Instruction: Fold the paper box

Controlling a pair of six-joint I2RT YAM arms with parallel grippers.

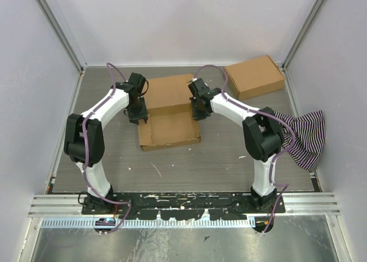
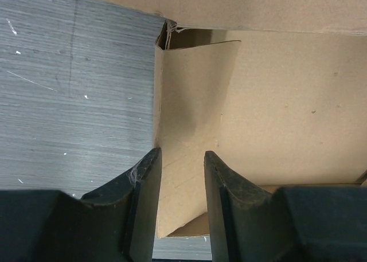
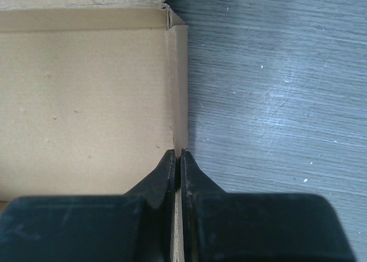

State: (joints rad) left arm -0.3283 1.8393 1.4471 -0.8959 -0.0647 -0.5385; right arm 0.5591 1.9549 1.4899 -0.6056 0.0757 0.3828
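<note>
Paper box [image 1: 169,130]: right hand [image 3: 178,155] pinched closed on side wall [image 3: 179,90]; left hand [image 2: 182,157] half open, straddling flap [image 2: 189,101].

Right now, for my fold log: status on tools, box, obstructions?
Right tool shut on paper box side wall. Left tool open, straddling opposite flap. Nothing blocking.

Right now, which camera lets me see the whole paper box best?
The top external view: it shows the whole paper box, lying between the two arms. The left wrist view shows only one inner corner and a side flap. The right wrist view shows only one side wall, pinched in the right gripper.
</note>
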